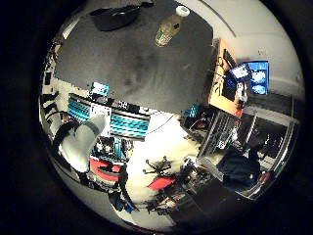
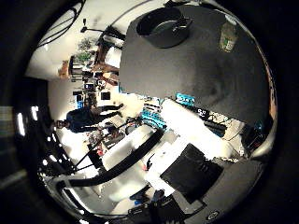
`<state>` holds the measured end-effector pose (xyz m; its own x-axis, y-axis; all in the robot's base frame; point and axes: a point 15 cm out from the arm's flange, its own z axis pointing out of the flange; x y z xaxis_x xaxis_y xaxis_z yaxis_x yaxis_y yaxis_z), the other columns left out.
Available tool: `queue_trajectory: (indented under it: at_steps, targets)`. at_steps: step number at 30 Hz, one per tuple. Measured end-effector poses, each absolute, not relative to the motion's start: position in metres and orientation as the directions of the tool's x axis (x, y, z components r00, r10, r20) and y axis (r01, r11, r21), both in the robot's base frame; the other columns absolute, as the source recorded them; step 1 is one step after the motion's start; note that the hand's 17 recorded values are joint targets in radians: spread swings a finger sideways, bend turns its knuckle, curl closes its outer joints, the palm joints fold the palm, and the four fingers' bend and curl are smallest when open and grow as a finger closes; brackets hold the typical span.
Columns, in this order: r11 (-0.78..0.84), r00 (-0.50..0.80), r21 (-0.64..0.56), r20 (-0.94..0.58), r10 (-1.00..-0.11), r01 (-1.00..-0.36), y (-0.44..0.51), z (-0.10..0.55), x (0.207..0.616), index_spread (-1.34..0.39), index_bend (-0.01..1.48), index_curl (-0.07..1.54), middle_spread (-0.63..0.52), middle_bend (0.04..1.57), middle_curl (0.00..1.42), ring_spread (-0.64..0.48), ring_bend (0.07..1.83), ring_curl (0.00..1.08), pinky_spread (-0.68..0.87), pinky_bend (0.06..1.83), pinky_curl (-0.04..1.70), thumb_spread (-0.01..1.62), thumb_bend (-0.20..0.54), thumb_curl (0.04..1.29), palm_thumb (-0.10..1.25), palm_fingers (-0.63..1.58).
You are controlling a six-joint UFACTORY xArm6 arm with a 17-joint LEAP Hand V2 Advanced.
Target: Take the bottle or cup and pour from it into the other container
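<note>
A small clear bottle (image 1: 168, 27) with a white cap and pale yellowish contents stands upright on a dark grey table (image 1: 117, 59). A dark round pot (image 2: 166, 26) with handles stands on the same table, a short way from the bottle; the thumb side view also has the bottle (image 2: 228, 35). Both look small and far from the palm. White and black parts of my hand (image 2: 187, 173) and arm reach into the thumb side view, well away from both things. The fingers do not show clearly.
The table's near edge (image 2: 159, 103) runs across the view. Beyond it lies a room with desks, lit monitors (image 1: 249, 76), blue-lit equipment (image 1: 127, 122) and red chairs (image 1: 106, 168).
</note>
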<state>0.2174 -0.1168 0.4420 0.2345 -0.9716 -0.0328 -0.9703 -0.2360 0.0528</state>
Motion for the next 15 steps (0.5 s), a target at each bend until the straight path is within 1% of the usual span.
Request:
queue_trajectory:
  at_steps: [5,11,15]
  targets:
    - [-0.232,0.229,0.06,-0.05,-0.972,-0.971,-0.113,0.441,0.214,-0.41,0.18,0.34,-0.08,0.26,0.36,0.09,0.45,0.15,0.4,0.66,-0.01,1.14,-0.019,0.29,0.61,0.44]
    - [-0.246,0.242,0.022,-0.102,-0.965,-0.969,-0.1,0.441,0.226,-0.41,0.18,0.34,-0.08,0.26,0.36,0.09,0.45,0.15,0.4,0.67,-0.01,1.15,-0.018,0.29,0.62,0.45]
    - [-0.217,0.216,-0.001,-0.102,-0.971,-0.976,-0.107,0.444,0.23,-0.4,0.17,0.33,-0.08,0.27,0.36,0.08,0.47,0.15,0.41,0.69,-0.01,1.14,-0.018,0.29,0.62,0.43]
